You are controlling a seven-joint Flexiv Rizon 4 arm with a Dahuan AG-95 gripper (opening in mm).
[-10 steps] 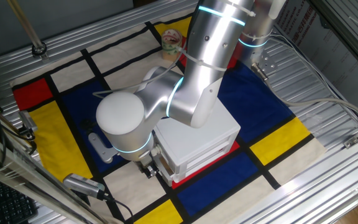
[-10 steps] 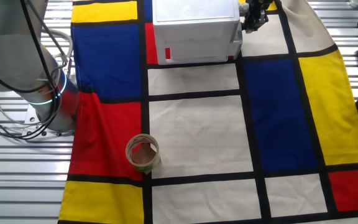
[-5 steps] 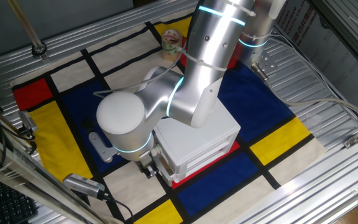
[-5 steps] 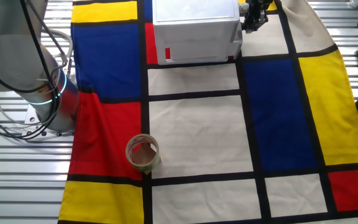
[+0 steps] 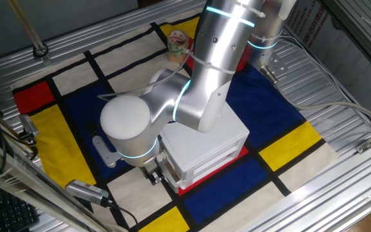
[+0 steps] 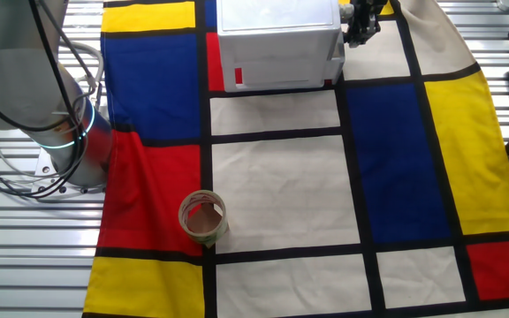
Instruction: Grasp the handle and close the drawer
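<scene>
While I can't make out the handle itself, I see the drawer [image 5: 170, 173] sitting in the white cabinet [image 5: 208, 145] low in the middle of one fixed view, its front edge facing the lower left. My gripper [image 5: 154, 174] is right against that front; I cannot tell whether its fingers are apart or together. From the other side, the gripper [image 6: 360, 25] shows dark at the cabinet's [image 6: 277, 40] right end, top of frame. A tape roll [image 6: 203, 218] lies well apart on the checkered cloth [image 6: 281, 185].

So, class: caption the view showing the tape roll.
Gripper beside small white plastic cabinet; tape roll on colour-block cloth.
</scene>
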